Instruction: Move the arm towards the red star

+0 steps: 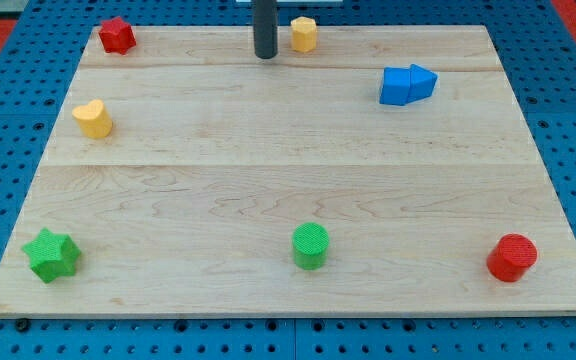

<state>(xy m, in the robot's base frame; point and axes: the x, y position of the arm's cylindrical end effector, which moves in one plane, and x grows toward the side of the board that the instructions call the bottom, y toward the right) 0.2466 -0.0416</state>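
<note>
The red star [116,35] lies at the view's top left corner of the wooden board [288,190]. My tip [265,56] is at the view's top centre, well to the right of the red star and just left of a yellow hexagon block [303,33]. It touches no block.
A blue cube and a blue triangle [406,84] sit together at the top right. A yellow heart [93,118] is at the left. A green star [51,254], a green cylinder [310,245] and a red cylinder [512,257] line the bottom.
</note>
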